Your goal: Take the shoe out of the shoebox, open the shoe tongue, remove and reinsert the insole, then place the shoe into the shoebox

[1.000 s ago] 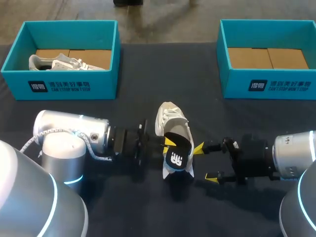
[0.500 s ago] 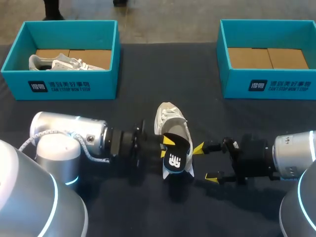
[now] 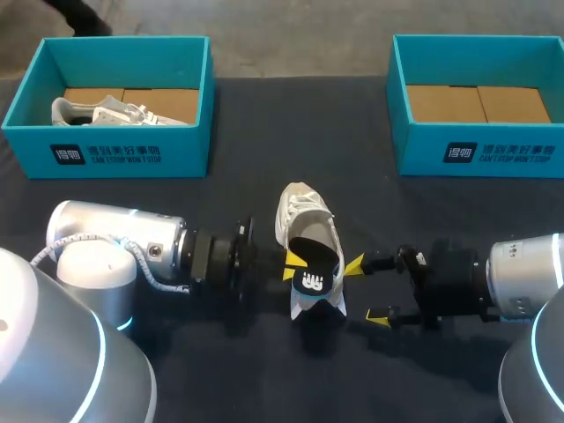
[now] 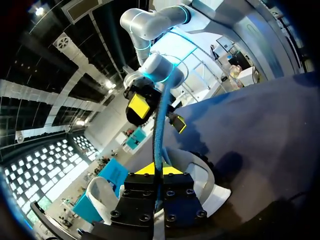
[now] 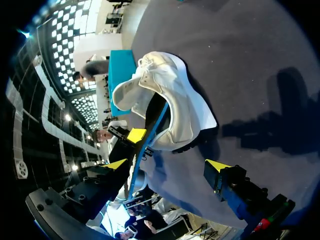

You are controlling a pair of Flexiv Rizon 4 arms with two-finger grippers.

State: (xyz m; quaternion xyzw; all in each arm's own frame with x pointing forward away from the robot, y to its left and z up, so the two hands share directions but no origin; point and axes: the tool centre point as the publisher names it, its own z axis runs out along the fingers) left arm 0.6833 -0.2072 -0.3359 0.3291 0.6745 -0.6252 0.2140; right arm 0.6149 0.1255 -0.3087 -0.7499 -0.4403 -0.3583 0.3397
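Left tool point(image 3: 294, 261) clenched on the insole point(image 3: 313, 280) at the white shoe's point(image 3: 304, 216) heel on the tabletop point(image 3: 291, 132); right tool point(image 3: 364, 292) released, just beside.

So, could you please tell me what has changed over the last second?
The left pincer, shut on the insole, drew back toward its own side of the table and took the insole slightly that way with it. The shoe and the open right pincer stayed as they were.
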